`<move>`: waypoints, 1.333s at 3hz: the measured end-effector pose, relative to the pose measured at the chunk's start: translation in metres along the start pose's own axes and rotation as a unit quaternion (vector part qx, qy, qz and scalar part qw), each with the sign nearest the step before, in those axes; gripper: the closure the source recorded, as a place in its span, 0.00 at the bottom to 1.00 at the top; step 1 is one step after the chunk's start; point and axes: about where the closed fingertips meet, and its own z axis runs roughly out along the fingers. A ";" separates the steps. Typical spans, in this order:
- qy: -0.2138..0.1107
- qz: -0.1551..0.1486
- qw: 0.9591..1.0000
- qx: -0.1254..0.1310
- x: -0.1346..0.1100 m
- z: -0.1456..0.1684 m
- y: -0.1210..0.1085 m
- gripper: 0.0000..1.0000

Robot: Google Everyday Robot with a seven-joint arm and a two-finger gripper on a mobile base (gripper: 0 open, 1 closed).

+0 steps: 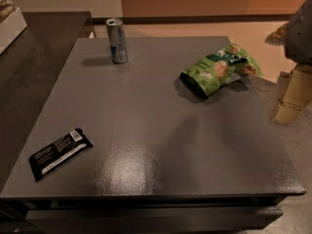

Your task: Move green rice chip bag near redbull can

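The green rice chip bag [219,68] lies crinkled on the grey table at the back right, its dark end toward the table's middle. The redbull can [116,40] stands upright near the table's back edge, left of centre, well apart from the bag. My gripper [294,97] hangs at the right edge of the view, beyond the table's right edge and to the right of the bag, touching nothing. The arm's dark grey housing [301,30] shows above it.
A flat black wrapped bar [60,152] with white text lies at the table's front left. The grey table [146,130] has a lower shelf in front. A dark counter [29,57] runs along the left. Tan floor lies behind.
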 end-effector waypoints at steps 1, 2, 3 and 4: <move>0.000 0.000 1.000 0.000 0.000 0.000 0.000 0.00; -0.003 -0.003 1.000 -0.005 -0.004 0.002 -0.005 0.00; -0.019 -0.011 1.000 -0.004 -0.015 0.021 -0.026 0.00; -0.030 -0.031 0.999 0.009 -0.027 0.051 -0.061 0.00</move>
